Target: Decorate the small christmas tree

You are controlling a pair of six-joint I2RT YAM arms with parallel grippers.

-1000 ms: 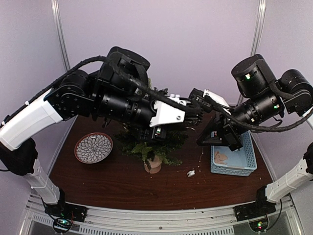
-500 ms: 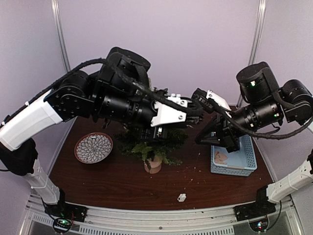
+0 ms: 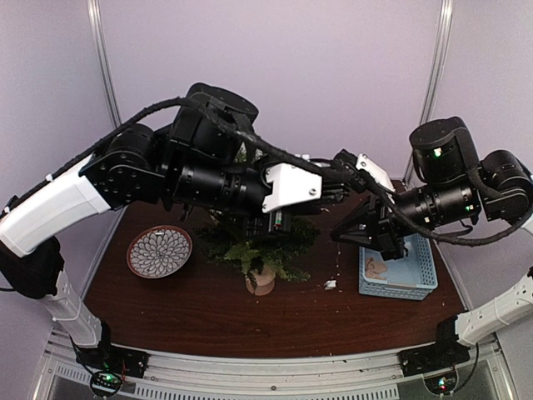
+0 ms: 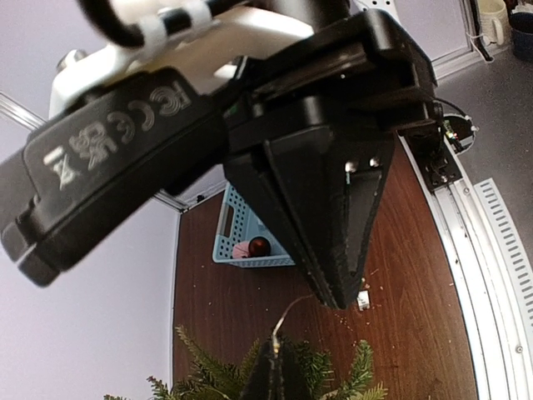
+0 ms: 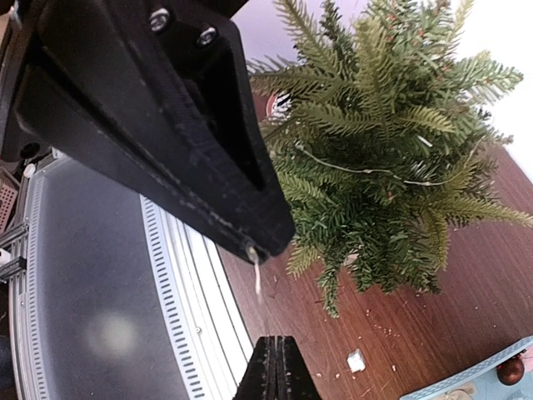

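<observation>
Tree (image 3: 254, 242) stands upright below my left claw (image 4: 333, 287), the nearer one; right claw (image 5: 265, 250) flanks it. Both are together, each pinching thread.

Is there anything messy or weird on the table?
Yes. A small white scrap hangs on the light string from my right claw, over the brown table, between the small christmas tree and the blue basket. Tiny pale crumbs are scattered on the table too. The scrap is in neither the basket nor the tree.

white scrap (image 3: 330, 284) shifted: front table edge → beside basket (image 3: 400, 285) | right arm drew back
</observation>
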